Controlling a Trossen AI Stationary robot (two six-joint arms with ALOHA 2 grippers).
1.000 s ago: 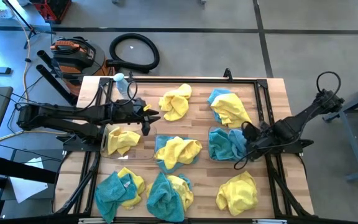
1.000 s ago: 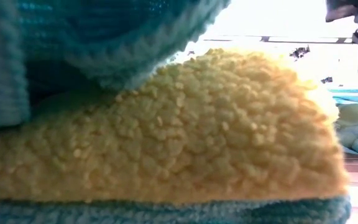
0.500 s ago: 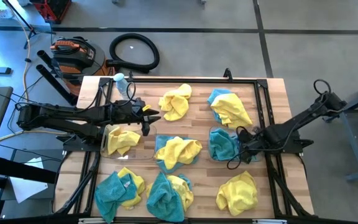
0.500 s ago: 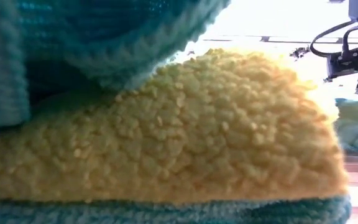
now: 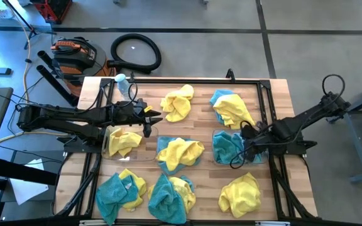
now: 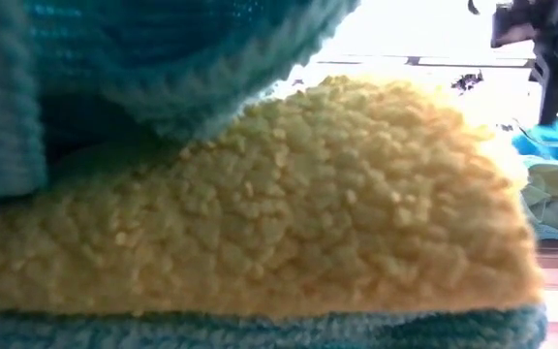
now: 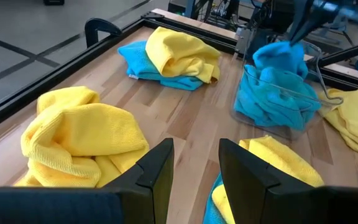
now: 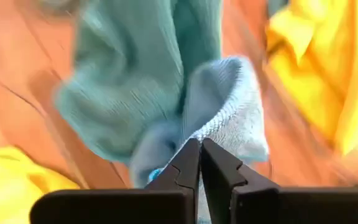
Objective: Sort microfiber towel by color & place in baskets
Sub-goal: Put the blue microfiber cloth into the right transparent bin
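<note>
My right gripper (image 5: 246,143) is shut on a teal microfiber towel (image 7: 279,57) over the right basket (image 7: 253,102), which holds a teal heap. My left gripper (image 5: 148,125) hovers open above the left basket (image 5: 107,152), where a yellow towel (image 5: 124,140) lies; nothing is between its fingers (image 7: 196,146). Loose towels lie on the wooden table: a yellow one (image 5: 178,103), yellow over teal (image 5: 232,108), and yellow on teal in the middle (image 5: 180,154). My right gripper pinches a raised fold of the teal towel (image 8: 219,118) between its two fingertips (image 8: 199,142). The fingers come from above, slanting down. The fold is drawn up into a peak (image 7: 277,50), while the towel's lower part rests on the heap in the basket.
More teal and yellow towels lie along the near edge (image 5: 121,188) (image 5: 171,196) (image 5: 239,193). A clear bottle with a blue cap (image 5: 123,85) stands at the far left. A black frame rail (image 5: 187,80) runs round the table. Towels against the lens (image 6: 260,213) block the low view.
My right gripper has dipped toward the table's left into the right basket's teal heap, then come back up a little toward the right. The teal cloth in the basket now has one fold drawn up.
</note>
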